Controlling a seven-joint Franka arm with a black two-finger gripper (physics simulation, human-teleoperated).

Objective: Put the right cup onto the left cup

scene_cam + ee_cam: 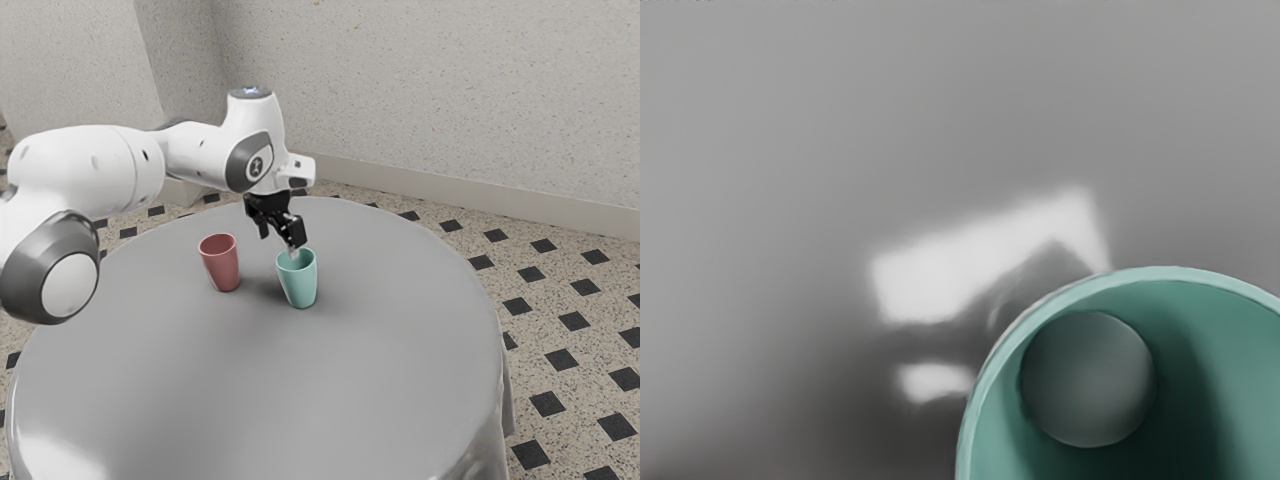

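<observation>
From beside the white arm (100,160), one camera overlooks the round grey table (240,400); the wrist's, closer, peers down into their shared teal tapered cup (300,286).

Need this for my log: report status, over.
Gripper open, close over teal cup. Both cups upright, unstacked, red cup standing apart. Nothing visible between them.

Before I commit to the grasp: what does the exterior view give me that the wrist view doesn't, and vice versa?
Exterior view: the red cup upright beside the teal one, the open gripper at the teal cup's mouth, and the patterned floor.
Wrist view: the teal cup's round inner bottom and bright reflections beside it.
Both: the teal cup and gray tabletop.
</observation>
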